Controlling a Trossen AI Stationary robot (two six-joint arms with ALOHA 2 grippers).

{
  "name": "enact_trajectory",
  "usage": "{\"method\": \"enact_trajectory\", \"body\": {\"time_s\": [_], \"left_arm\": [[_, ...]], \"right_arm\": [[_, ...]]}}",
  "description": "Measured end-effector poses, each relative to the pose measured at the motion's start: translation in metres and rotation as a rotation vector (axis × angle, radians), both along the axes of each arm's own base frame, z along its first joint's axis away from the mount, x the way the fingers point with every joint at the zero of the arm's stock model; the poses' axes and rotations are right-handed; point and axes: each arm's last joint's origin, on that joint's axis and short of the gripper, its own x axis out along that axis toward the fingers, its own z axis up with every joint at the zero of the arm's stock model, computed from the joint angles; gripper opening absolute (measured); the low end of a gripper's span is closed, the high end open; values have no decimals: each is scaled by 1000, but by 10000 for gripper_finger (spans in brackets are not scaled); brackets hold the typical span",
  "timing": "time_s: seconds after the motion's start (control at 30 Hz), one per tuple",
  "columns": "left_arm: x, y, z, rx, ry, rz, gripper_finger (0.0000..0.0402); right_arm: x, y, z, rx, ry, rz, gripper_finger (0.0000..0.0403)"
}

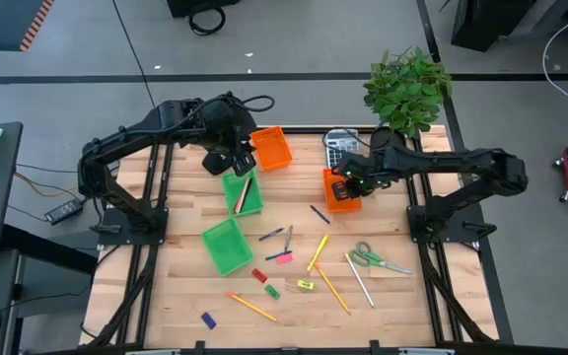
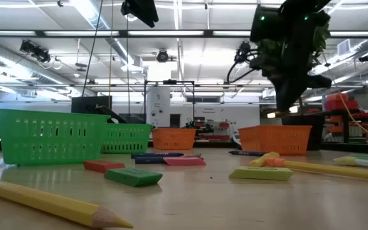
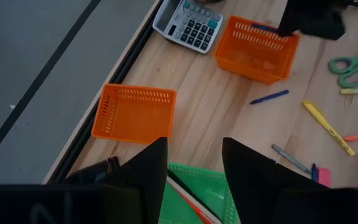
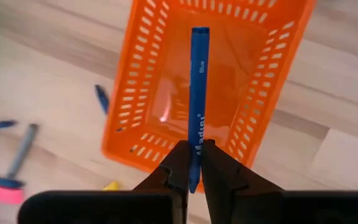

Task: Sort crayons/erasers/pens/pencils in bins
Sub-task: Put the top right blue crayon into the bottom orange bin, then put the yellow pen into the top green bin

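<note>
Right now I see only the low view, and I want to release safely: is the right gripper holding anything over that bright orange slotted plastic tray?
Observer: Yes. The right gripper is shut on a slim blue pen, which points out over the inside of the orange plastic tray.
Operator: Is the left arm close by?
Observer: No. The left gripper is open above a green slotted plastic tray, apart from that orange one.

Bright, even overhead light — ceiling strips glare in the low view, foreground blurred.
</note>
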Motion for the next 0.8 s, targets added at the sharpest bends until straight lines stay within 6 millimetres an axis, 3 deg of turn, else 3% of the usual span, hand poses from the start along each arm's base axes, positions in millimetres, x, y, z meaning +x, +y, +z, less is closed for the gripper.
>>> {"method": "enact_trajectory", "body": {"time_s": [0.17,0.5,0.7,0.8], "left_arm": [[0,0,0,-1,1,0,162],[0,0,0,0,2,-1,162],[0,0,0,32,19,-44,162],[1,2,1,63,13,-71,162]], "right_arm": [[8,-2,-13,13,46,0,58],[11,-7,-12,3,4,-14,105],[29,-7,0,42,-163,64,114],[47,-1,13,21,-144,173,110]]}}
